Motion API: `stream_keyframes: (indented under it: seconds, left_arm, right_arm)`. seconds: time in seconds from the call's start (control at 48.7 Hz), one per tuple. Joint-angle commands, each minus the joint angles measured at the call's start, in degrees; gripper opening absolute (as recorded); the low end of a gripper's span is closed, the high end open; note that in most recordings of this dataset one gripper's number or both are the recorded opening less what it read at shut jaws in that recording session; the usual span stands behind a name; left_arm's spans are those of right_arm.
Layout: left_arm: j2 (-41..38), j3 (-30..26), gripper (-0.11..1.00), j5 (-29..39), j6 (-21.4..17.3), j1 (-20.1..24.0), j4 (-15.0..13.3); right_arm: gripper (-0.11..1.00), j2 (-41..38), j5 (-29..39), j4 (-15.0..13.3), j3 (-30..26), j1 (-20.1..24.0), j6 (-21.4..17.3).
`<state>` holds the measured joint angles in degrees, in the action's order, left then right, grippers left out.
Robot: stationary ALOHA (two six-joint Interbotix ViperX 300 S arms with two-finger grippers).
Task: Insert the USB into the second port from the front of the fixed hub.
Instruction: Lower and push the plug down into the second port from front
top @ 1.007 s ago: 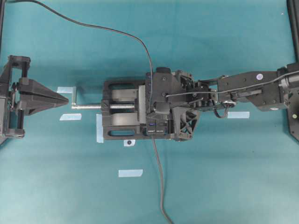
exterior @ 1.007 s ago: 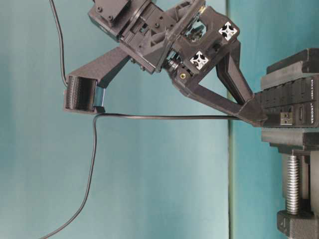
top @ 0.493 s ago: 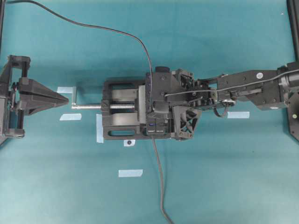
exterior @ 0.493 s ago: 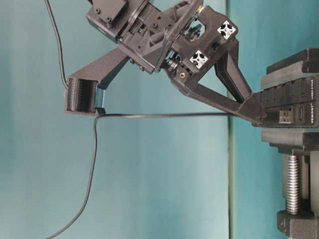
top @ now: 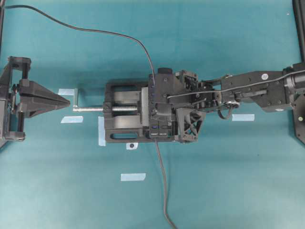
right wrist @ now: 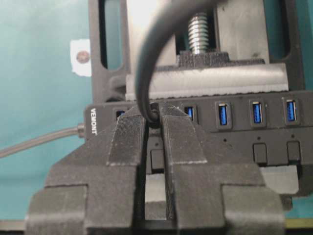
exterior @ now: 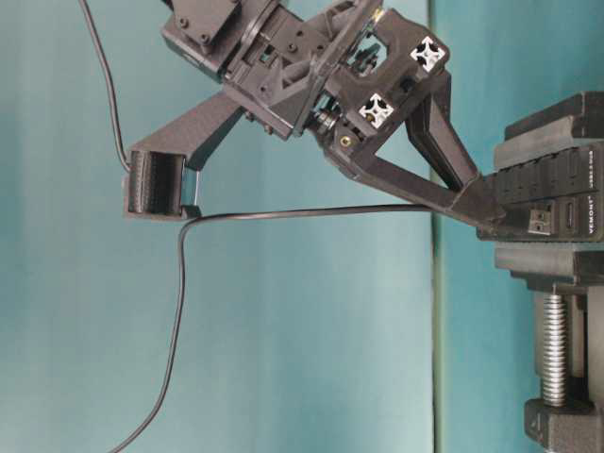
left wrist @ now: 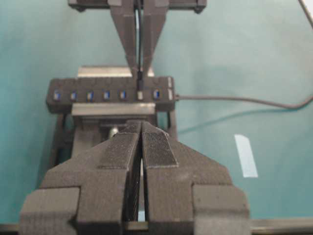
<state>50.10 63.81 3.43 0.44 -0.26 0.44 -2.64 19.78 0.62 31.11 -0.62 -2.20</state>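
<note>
The fixed hub [left wrist: 110, 94] is a long black strip with blue ports, clamped in the vise; it also shows from overhead [top: 152, 87]. My right gripper [right wrist: 154, 117] is shut on the USB [right wrist: 154, 113], a small black plug on a thin black cable [right wrist: 146, 63]. It holds the plug upright at the second port from the VEMONT end, which the plug and fingers hide. In the left wrist view the plug [left wrist: 140, 83] meets that port. I cannot tell how deep it sits. My left gripper [left wrist: 141, 128] is shut and empty, far left of the vise [top: 68, 101].
The black vise [top: 121, 112] has a silver screw and handle [top: 75, 98] pointing at my left gripper. The hub's thicker fixed cable [top: 162, 181] runs to the front edge. The thin cable [top: 95, 32] loops to the back left. Tape strips [top: 133, 177] lie on the teal cloth.
My right gripper has shifted a little sideways at the hub with the plug. The thin cable above it has gone from straight to slightly bowed. The left arm has not moved.
</note>
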Motion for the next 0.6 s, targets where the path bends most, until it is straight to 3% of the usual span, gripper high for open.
stream_keyframes:
  seconds: [0.0, 0.575]
  left_arm:
    - [-0.3, -1.2, 0.00, -0.5, 0.1, 0.2, 0.2]
    - [-0.3, -0.6, 0.00, -1.4, 0.1, 0.2, 0.2]
  right_arm:
    - [0.03, 1.2, 1.1, -0.2, -1.0, -0.2, 0.3]
    - [0.03, 0.3, 2.7, -0.7, -2.5, -0.1, 0.9]
